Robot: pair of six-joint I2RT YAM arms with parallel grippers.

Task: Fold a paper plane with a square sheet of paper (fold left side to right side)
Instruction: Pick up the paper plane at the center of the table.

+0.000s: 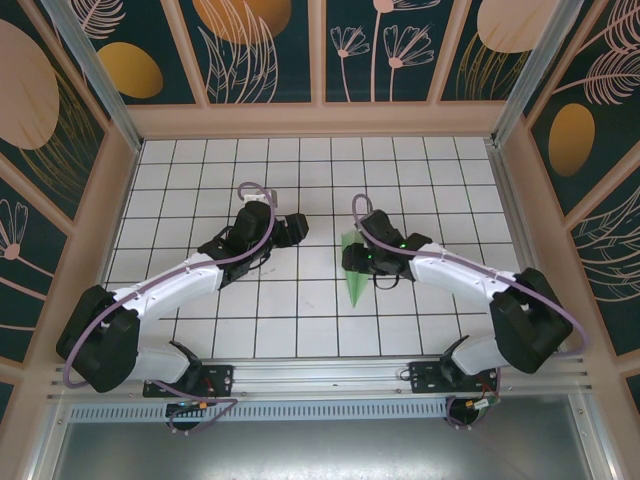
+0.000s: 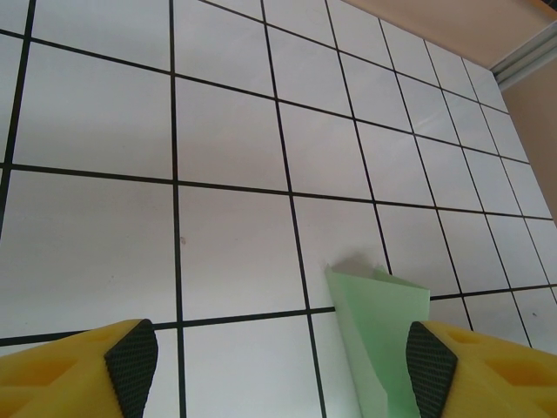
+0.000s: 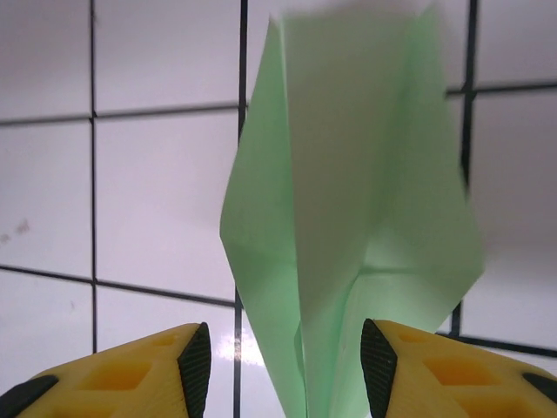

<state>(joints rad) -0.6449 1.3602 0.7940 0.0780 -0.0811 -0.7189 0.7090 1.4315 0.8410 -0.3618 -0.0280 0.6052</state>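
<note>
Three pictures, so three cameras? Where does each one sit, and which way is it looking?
Top external: fixed above and behind the arms, looking down on the tiled table; both arms show, with the left gripper and the right gripper.
Left wrist: on the left arm's wrist, looking past its yellow fingers across the tiles.
Right wrist: on the right arm's wrist, looking between its own fingers at the paper plane.
Shared: all three views catch the green paper plane.

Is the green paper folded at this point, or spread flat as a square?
Folded. The paper plane is a narrow pointed dart from above, and the right wrist view shows creased, overlapping layers.
</note>
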